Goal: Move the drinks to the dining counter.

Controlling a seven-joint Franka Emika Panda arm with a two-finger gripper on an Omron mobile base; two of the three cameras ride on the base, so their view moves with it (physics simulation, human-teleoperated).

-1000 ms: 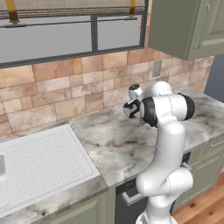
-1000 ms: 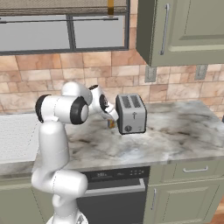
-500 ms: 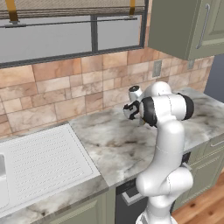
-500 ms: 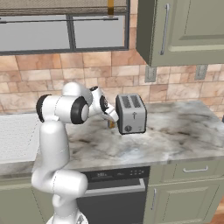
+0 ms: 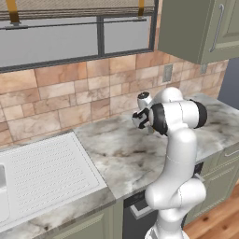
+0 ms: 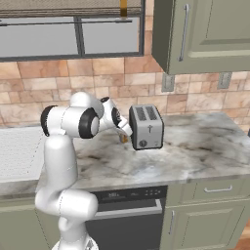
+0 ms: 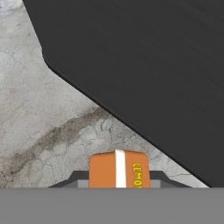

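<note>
A small orange can [image 7: 119,169] with a white stripe and yellow lettering stands on the marble worktop [image 7: 52,113], just left of the silver toaster [image 6: 145,127]. My gripper [image 7: 119,180] reaches down to it, and the dark fingertips [image 7: 77,180] press against both sides of the can. From the right base view, the gripper [image 6: 125,133] sits low beside the toaster, with a sliver of the orange can [image 6: 124,139] under it. In the left base view the hand [image 5: 141,116] faces away and the arm hides the can. The dining counter is out of view.
The toaster's dark side [image 7: 153,65] looms close beside the can. A white drainboard [image 5: 44,168] lies to the left on the worktop. Wall cabinets [image 6: 205,34] hang above, and a brick backsplash [image 5: 70,102] runs behind. Bare marble [image 6: 200,144] extends to the right of the toaster.
The fingers have drawn together onto the orange can. The arm and the base have stayed almost still.
</note>
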